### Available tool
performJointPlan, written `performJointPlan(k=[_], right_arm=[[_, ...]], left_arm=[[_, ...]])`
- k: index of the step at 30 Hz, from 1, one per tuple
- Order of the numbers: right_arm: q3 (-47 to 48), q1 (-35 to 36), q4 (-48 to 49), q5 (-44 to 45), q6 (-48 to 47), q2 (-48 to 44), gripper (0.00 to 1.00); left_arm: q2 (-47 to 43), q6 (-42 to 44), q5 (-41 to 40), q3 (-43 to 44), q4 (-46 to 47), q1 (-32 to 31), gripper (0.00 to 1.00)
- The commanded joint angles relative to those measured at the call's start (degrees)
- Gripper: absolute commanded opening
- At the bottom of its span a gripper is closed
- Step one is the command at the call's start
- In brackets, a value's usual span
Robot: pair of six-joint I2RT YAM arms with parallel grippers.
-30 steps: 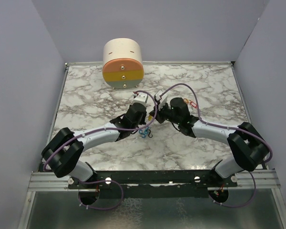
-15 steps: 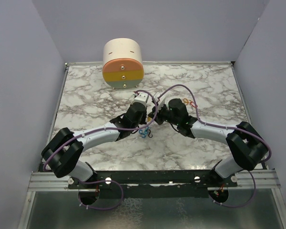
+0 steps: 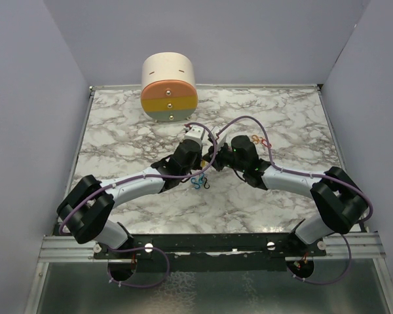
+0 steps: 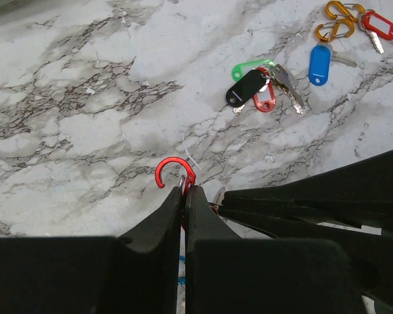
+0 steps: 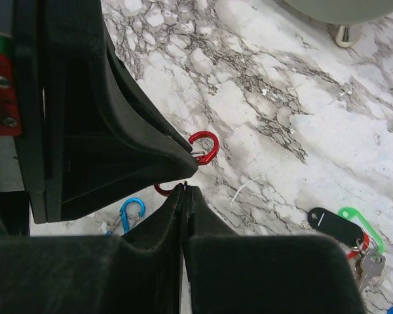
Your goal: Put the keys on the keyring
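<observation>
- The left hand [image 4: 183, 190] is clenched on the lower end of a red clip [image 4: 173, 161] and holds it above the desk [image 4: 85, 98]. The clip's open hook curls up and to the left in the left wrist view.
- The right hand [image 5: 185, 191] is also pinched shut, with its tip right against the lower end of the red clip. Whether it grips anything there cannot be told. A small metal glint shows just beside the clip, too small to name.
- Progress looks early. No key hangs on the red clip, and all the keys but a yellow-tagged one up by the hands lie on the desk well apart from it.
- A bunch of keys [image 4: 245, 87] with green, black and red tags lies beyond the red clip, up and to the right. It seems to be joined at one point already. The tags fan down-left from that point and the metal blades run down-right.
- Farther from the red clip in the same direction lies a blue-tagged key [image 4: 319, 64]. Its tag runs lengthwise up and down the view, and the blade points right.
- A red-tagged key [image 4: 378, 25] lies farthest out, touching two orange clips [image 4: 335, 27] and set on a slant, with its blade pointing down.
- A blue clip [image 5: 138, 202] lies on the desk below the red clip.
- What is left, by the look of it, is to bring each loose key to the red clip and thread it on.
</observation>
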Motion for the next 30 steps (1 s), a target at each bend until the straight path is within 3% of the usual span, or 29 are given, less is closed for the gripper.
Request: performJointPlan(k=[1,30], right_arm=[[-0.4,0.4,3.0,-1.1,-0.9,-0.8,0.01],[-0.4,1.2,2.3,-2.3,-1.8,-1.4,0.01]], left_arm=[[-0.9,-0.2,1.1,1.2,1.4,-0.1,0.00],[0.4,0.4,-0.3,2.2,2.0,0.2,0.00]])
